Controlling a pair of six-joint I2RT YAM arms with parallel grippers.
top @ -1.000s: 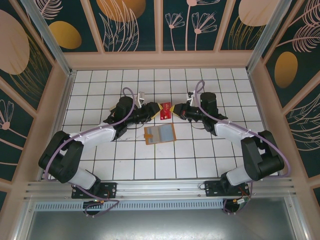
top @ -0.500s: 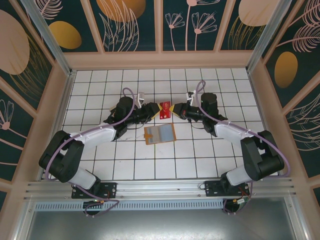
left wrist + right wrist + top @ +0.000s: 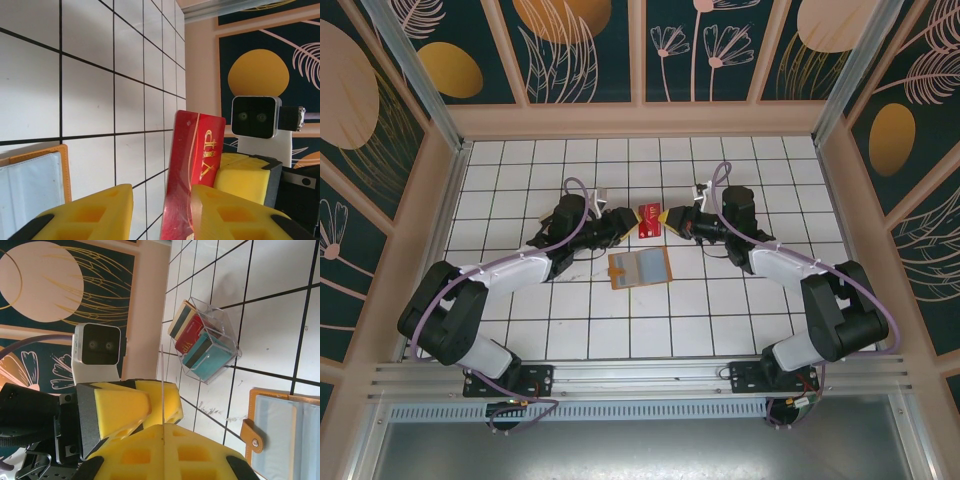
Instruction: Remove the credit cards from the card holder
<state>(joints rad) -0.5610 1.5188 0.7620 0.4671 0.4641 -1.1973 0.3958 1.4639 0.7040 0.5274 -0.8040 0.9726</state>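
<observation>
A red credit card [image 3: 649,219] hangs above the tiles between my two grippers. My right gripper [image 3: 668,218] is shut on its right end; in the right wrist view the card [image 3: 162,382] shows edge-on, rising out of the closed yellow pads [image 3: 200,450]. My left gripper [image 3: 625,222] stands open around the card's other end. In the left wrist view the red card [image 3: 192,160] rests against one yellow finger [image 3: 225,212], with a wide gap to the other. The orange-brown card holder [image 3: 640,268] lies open on the tiles just in front of both grippers.
A clear plastic box [image 3: 207,347] on the tiles holds tan, red and teal cards on edge, beyond the card holder's clasp edge [image 3: 252,437]. The wooden wall [image 3: 640,120] closes the far side, with open white tiles around the card holder.
The red card and both grippers have barely moved. My left jaws have narrowed a little around the card. The card holder has not moved.
</observation>
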